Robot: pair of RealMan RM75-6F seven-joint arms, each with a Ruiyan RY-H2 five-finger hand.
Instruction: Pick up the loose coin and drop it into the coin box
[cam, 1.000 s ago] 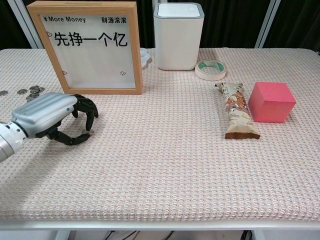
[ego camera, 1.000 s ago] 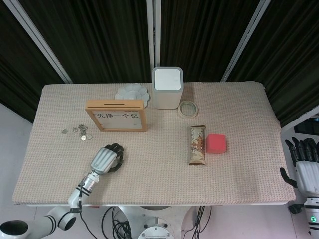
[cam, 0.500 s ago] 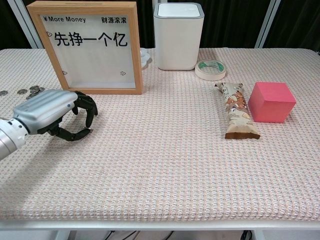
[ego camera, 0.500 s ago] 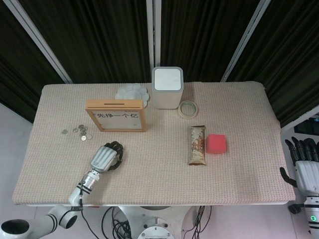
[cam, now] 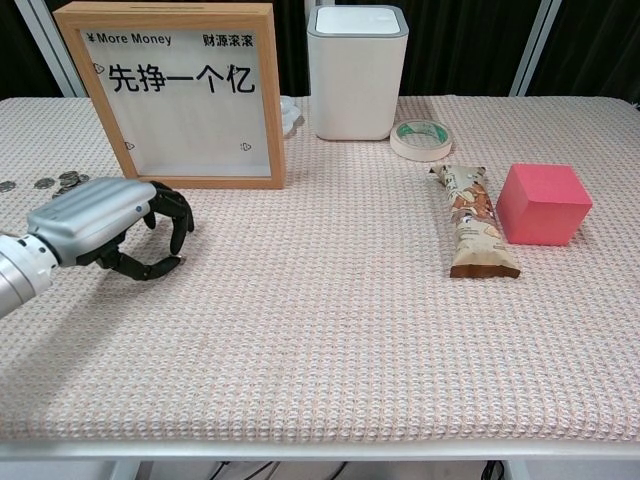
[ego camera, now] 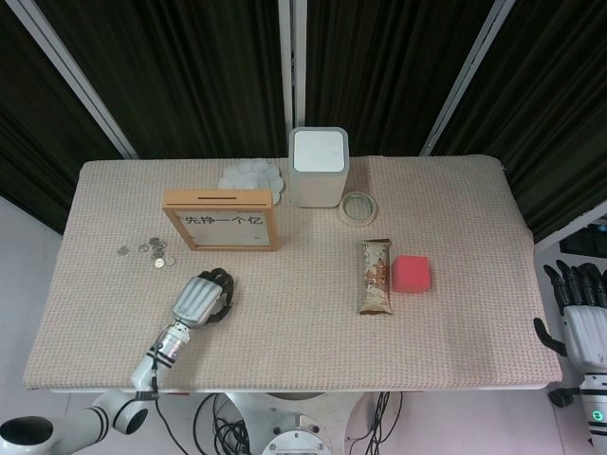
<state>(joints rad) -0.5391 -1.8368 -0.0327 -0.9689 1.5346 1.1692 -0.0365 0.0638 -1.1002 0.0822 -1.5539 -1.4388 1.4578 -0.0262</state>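
The wooden coin box (ego camera: 223, 220) (cam: 180, 95) stands upright at the back left, with its slot along the top edge. Several loose coins (ego camera: 152, 250) (cam: 62, 181) lie on the mat to its left. My left hand (ego camera: 201, 300) (cam: 105, 225) hovers low in front of the box. Its fingers are curled in, and no coin shows between the thumb tip and a fingertip. My right hand (ego camera: 579, 313) hangs beyond the table's right edge, fingers spread and holding nothing.
A white bin (ego camera: 319, 167) (cam: 357, 70) stands right of the box, with a white dish (ego camera: 250, 175) behind the box. A tape roll (ego camera: 358, 206), a snack bar (ego camera: 376, 276) and a pink cube (ego camera: 413, 274) lie on the right half.
My left hand has crept a little away from the front edge, toward the coin box, keeping its curled pinch. The right hand has not moved.
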